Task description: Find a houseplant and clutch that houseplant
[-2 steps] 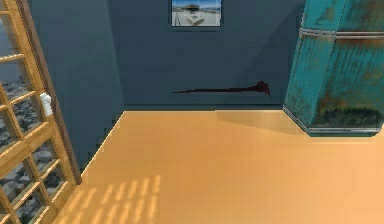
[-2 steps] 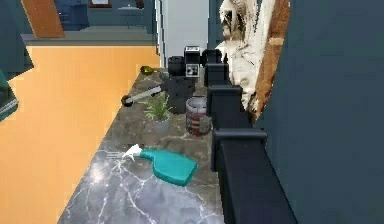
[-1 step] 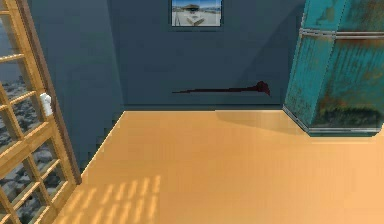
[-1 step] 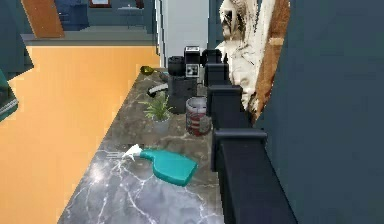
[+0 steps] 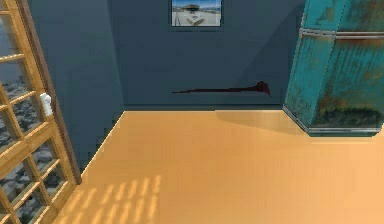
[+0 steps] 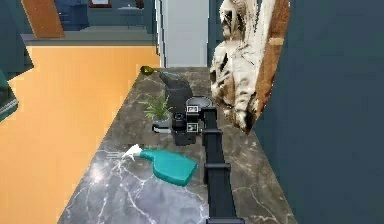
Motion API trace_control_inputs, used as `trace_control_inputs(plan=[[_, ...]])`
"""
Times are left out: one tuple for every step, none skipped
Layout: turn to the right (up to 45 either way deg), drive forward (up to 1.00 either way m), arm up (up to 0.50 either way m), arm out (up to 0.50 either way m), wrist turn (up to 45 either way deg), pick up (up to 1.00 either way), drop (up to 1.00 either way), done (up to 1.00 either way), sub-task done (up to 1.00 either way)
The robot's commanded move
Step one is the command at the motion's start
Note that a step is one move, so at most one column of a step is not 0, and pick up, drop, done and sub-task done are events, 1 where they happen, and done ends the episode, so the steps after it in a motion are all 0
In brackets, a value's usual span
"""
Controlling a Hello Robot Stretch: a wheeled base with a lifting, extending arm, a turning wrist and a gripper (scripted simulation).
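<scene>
Dark marble counter (image 6: pixel 92 190) | houseplant (image 6: pixel 157 104): small, spiky green leaves | tool (image 6: pixel 163 124) near it, cannot tell if holding anything

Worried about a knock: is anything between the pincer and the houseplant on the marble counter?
Nothing visible does. The pincer is right by the houseplant; the teal spray bottle lies beside the arm, outside that gap.

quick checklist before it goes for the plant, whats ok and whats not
1. houseplant in view on the marble counter: ok
2. gripper brought near the houseplant: ok
3. gripper touching the houseplant: cannot tell
4. gripper holding anything: cannot tell
5. teal spray bottle clear of the arm: not ok, it lies close beside it and may get bumped
</scene>
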Motion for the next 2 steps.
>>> trace_control_inputs(plan=[[0.0, 0.00, 0.00, 0.00, 0.0, 1.00, 0.00, 0.00, 0.00], [0.0, 0.00, 0.10, 0.00, 0.0, 0.00, 0.00, 0.00, 0.00]])
